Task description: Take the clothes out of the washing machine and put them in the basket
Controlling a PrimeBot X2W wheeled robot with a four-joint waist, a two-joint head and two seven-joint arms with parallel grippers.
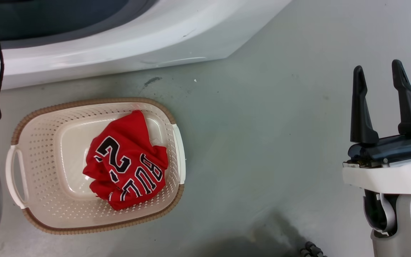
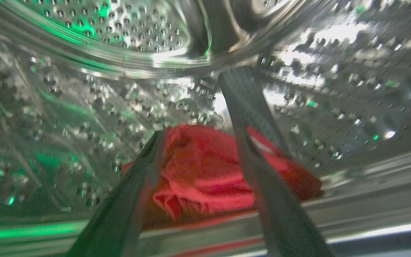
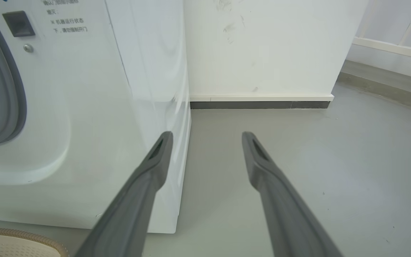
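The basket (image 1: 84, 102) in front of the washing machine (image 1: 120, 46) is holding a red jersey (image 1: 127, 164), its long axis running along the machine's front. The left gripper (image 2: 198, 103), fingers parted, is straddling red cloth (image 2: 198, 171) in the drum (image 2: 334, 89). The right gripper (image 1: 377, 66) is hovering, fingers spread.

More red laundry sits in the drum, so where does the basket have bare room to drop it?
The basket is bare across its left half, between the left handle and the red jersey. It is crowded at the right, where the jersey heaps toward the right handle. The floor between basket and right gripper is bare too.
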